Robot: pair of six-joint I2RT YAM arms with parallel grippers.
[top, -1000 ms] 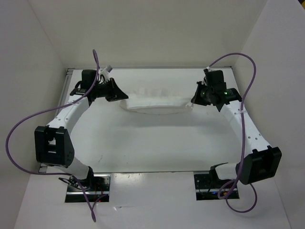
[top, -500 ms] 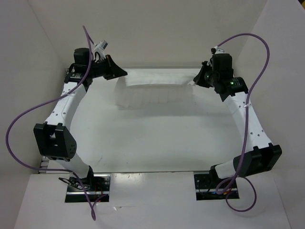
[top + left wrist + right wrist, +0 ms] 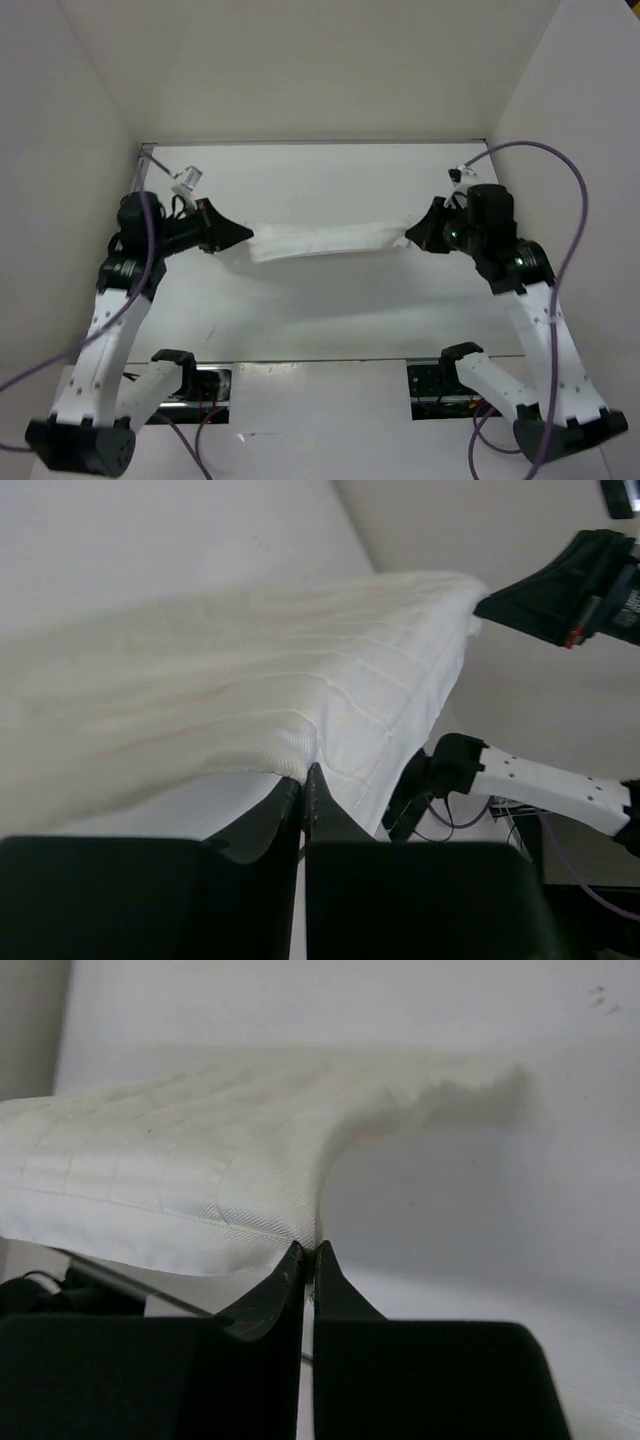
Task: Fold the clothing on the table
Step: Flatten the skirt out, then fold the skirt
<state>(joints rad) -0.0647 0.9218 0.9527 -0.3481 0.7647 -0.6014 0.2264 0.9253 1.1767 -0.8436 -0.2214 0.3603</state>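
Note:
The clothing [image 3: 325, 240], white and creased, hangs stretched as a long band between my two grippers, lifted above the table [image 3: 330, 310]. My left gripper [image 3: 243, 238] is shut on its left end. My right gripper [image 3: 408, 236] is shut on its right end. In the left wrist view the clothing [image 3: 250, 690] spreads away from the pinched edge at my left gripper [image 3: 303, 773]. The right wrist view shows the clothing [image 3: 180, 1180] leaving the tips of my right gripper [image 3: 309, 1250] toward the left.
White upright walls [image 3: 300, 60] close in the table at the back and on both sides. Purple cables [image 3: 575, 200] loop off each arm. The arm bases [image 3: 440, 385] sit at the near edge.
Both grippers have pulled back from the far edge toward the near side and risen, carrying the clothing with them. The clothing now hangs taut as a narrower band.

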